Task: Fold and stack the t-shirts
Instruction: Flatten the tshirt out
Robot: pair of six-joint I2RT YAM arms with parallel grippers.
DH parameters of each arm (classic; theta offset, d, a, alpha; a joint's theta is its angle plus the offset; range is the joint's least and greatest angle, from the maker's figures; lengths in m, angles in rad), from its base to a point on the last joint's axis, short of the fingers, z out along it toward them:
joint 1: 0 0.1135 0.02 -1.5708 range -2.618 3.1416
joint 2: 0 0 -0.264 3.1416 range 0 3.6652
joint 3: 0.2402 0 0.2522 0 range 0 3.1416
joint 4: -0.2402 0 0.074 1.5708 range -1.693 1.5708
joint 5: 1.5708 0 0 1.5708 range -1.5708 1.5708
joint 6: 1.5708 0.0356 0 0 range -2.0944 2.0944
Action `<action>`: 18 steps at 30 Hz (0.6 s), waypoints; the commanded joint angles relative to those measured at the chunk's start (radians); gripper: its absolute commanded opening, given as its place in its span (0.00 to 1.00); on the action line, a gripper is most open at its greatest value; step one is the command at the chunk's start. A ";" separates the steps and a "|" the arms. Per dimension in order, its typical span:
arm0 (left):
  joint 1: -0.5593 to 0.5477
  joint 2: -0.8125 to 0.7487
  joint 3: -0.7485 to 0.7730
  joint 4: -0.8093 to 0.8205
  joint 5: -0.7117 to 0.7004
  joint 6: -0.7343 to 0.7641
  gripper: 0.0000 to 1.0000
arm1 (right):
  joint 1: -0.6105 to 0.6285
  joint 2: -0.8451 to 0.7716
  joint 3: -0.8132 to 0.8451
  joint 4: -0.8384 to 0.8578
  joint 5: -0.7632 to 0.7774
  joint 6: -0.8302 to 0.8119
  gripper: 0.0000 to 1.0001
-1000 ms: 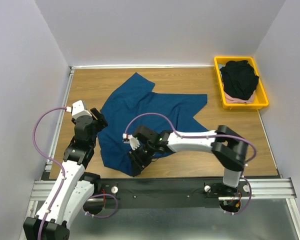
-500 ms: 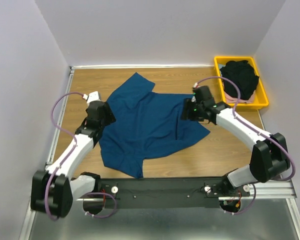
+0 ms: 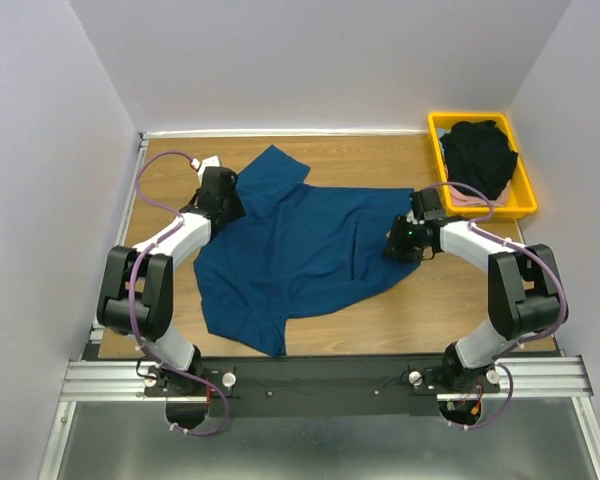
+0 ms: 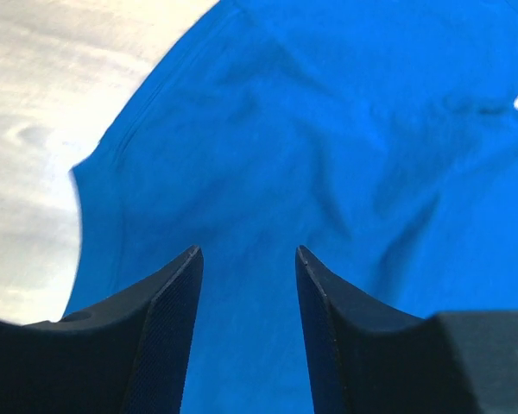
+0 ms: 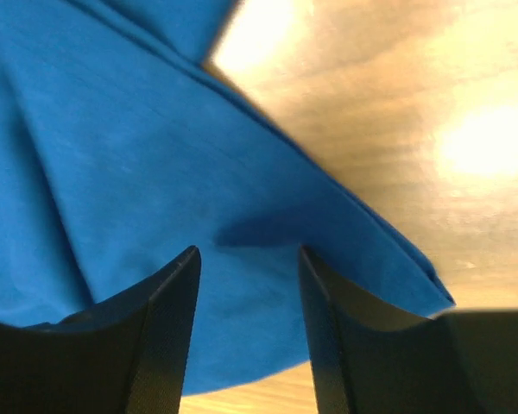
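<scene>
Place: I take this for a robotics lab test cell.
Walls: plain pale panels [image 3: 330,60] box my workspace in on three sides.
Bench: a wood-grain table [image 3: 460,310] fronted by an aluminium rail [image 3: 550,376].
Rig: my left arm [image 3: 170,245] and right arm [image 3: 470,240] are mounted along that rail, with purple cables [image 3: 155,170] looping in the open.
Props: a yellow plastic tray [image 3: 525,200] sits in the far right corner.

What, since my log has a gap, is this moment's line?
blue shirt: spread on table | left tool: open at its edge | right tool: open at its edge
</scene>
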 commanded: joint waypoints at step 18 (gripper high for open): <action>0.035 0.119 0.116 -0.011 -0.078 0.056 0.54 | -0.359 -0.507 -0.326 -0.279 0.145 0.359 0.57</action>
